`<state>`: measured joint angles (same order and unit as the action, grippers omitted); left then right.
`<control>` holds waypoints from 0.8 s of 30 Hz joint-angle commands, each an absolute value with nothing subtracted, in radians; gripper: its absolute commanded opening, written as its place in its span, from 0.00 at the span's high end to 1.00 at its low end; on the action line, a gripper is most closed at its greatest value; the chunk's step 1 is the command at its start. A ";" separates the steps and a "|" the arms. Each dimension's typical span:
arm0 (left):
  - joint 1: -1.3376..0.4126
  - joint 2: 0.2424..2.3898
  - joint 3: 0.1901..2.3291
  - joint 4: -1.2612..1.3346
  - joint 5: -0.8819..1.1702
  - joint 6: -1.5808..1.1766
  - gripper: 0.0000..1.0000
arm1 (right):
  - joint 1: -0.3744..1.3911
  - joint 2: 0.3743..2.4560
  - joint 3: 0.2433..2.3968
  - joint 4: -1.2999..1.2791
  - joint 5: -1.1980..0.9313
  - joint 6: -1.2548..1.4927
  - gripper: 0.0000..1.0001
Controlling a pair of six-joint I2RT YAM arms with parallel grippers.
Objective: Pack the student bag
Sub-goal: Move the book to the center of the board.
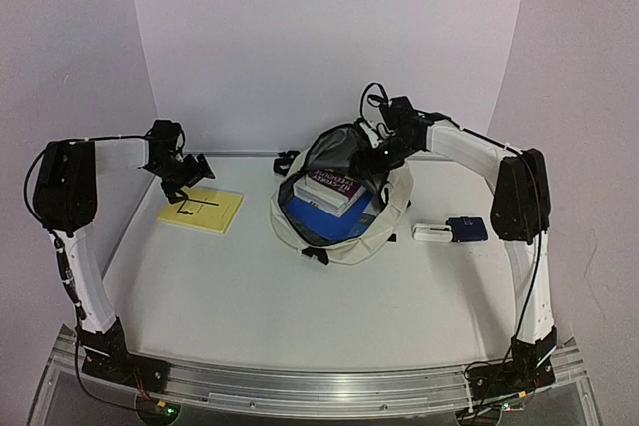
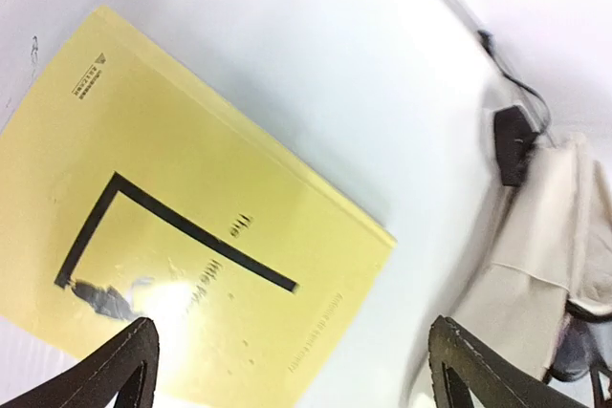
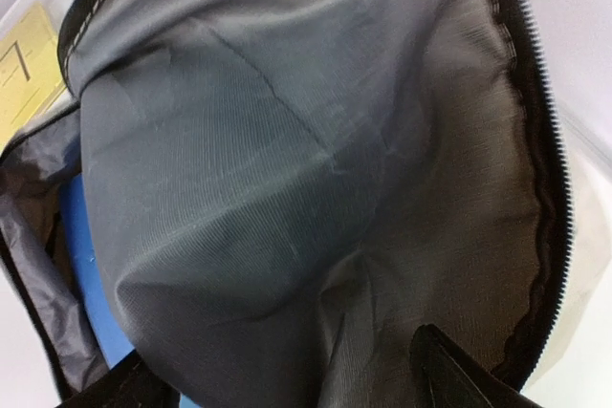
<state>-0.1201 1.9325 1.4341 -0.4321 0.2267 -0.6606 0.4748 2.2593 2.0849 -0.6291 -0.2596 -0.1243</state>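
Observation:
The student bag (image 1: 351, 238), cream with black zippers, lies open mid-table. Inside it a maroon-and-white book (image 1: 329, 190) rests on a blue book (image 1: 319, 218). My right gripper (image 1: 382, 153) hovers at the bag's raised back flap. In its wrist view the gripper (image 3: 287, 391) is open, its jaws wide apart in front of the grey lining (image 3: 287, 160), with nothing clamped. A yellow book (image 1: 201, 210) lies flat on the table to the left. My left gripper (image 1: 184, 179) hangs open just above its far edge. The wrist view shows the book (image 2: 191, 236) below the spread gripper (image 2: 301, 381).
A small dark blue case (image 1: 466, 229) and a white block (image 1: 432, 234) lie right of the bag, near the right arm. A black strap buckle (image 2: 512, 145) trails off the bag toward the back wall. White walls close in the table behind and beside.

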 commanded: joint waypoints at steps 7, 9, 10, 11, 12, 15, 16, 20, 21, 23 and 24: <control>-0.112 2.286 1.980 -0.729 0.005 -0.405 0.02 | 0.494 2.025 1.921 -0.635 -0.419 -0.081 0.09; -0.111 2.347 2.068 -0.762 -0.048 -0.370 0.02 | 0.500 2.003 1.895 -0.636 -0.423 -0.083 0.08; -0.109 2.385 2.111 -0.788 -0.072 -0.356 0.02 | 0.502 1.997 1.887 -0.637 -0.419 -0.083 0.08; -0.108 2.424 2.151 -0.816 -0.096 -0.341 0.02 | 0.503 1.992 1.877 -0.637 -0.416 -0.084 0.08; -0.106 2.453 2.189 -0.838 -0.112 -0.329 0.02 | 0.503 1.988 1.871 -0.637 -0.415 -0.084 0.08; -0.100 2.506 2.242 -0.879 -0.140 -0.312 0.03 | 0.503 1.976 1.855 -0.640 -0.421 -0.082 0.08; -0.100 2.509 2.237 -0.882 -0.141 -0.314 0.03 | 0.504 1.971 1.849 -0.641 -0.427 -0.080 0.08; -0.101 2.443 2.085 -0.840 -0.127 -0.351 0.06 | 0.524 1.940 1.811 -0.641 -0.471 -0.069 0.09; -0.104 2.414 2.033 -0.826 -0.116 -0.362 0.07 | 0.536 1.932 1.799 -0.640 -0.478 -0.067 0.09; -0.114 2.348 1.917 -0.805 -0.103 -0.387 0.10 | 0.567 1.916 1.772 -0.640 -0.486 -0.071 0.09; -0.126 2.316 1.862 -0.791 -0.102 -0.397 0.12 | 0.588 1.908 1.761 -0.640 -0.488 -0.077 0.09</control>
<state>-0.1087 2.4232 2.0412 -0.7445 -0.1266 -0.3450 0.5177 1.9912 1.7964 -0.6451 -0.4416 -0.0776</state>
